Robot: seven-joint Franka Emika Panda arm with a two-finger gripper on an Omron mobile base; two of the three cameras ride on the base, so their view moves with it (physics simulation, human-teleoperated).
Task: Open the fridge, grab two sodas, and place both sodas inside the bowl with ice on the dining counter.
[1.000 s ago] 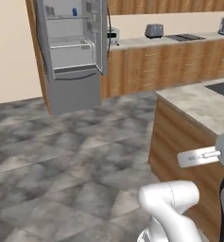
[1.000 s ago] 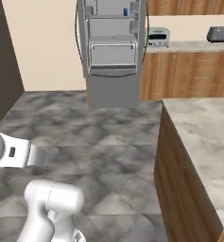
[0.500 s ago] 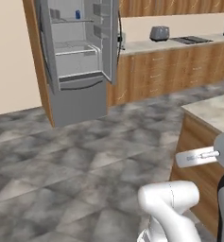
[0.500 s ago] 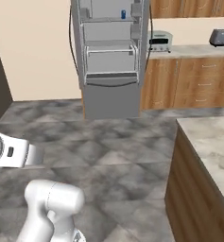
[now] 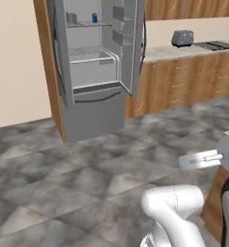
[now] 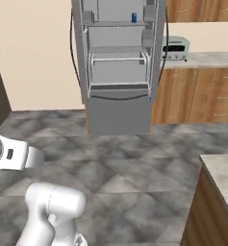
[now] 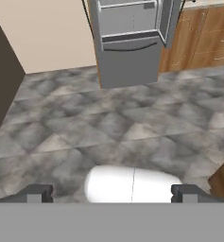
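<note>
— Steel fridge (image 5: 94,72) standing tall with both doors swung wide, blue can (image 5: 94,18) upright on a top shelf. Anything extra from the right?
— Corner of the dining counter (image 6: 221,175) at lower right, plus a toaster oven (image 6: 176,47) on the wall counter; from the left, a toaster (image 5: 182,37).
— Gripper (image 7: 111,193)?
— Tips far apart over bare floor, nothing between. Second soda possibly hidden, hard to tell.
— Versus a second ago?
— Fridge larger and nearer; base rolled closer.

Nothing readable anywhere here, honestly. The blue can (image 5: 94,18) in the fridge (image 5: 94,67) has markings, but they're too tiny to read.
</note>
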